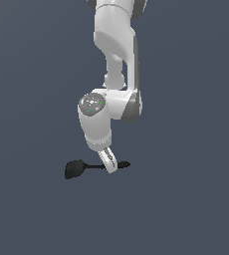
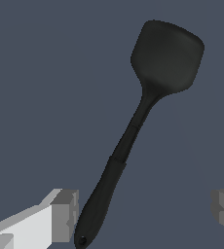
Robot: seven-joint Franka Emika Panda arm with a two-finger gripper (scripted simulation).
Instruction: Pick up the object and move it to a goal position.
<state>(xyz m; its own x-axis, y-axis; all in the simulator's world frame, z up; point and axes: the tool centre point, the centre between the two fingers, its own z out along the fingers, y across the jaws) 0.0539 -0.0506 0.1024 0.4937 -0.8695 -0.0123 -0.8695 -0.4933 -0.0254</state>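
Lower centre of exterior view: small all-black spatula [image 1: 81, 168] flat on grey floor [image 1: 186, 209], handle running horizontally. White two-finger gripper [image 1: 110, 165] spread wide, straddling handle near tail end, blade off toward frame left. Not yet clamped.

The only thing here apart from the task is the tabletop [image 1: 32, 214], a plain dark blue-grey surface. It is flat and of one colour, without marks or edges, and it spreads below the fingers and on every side of them.
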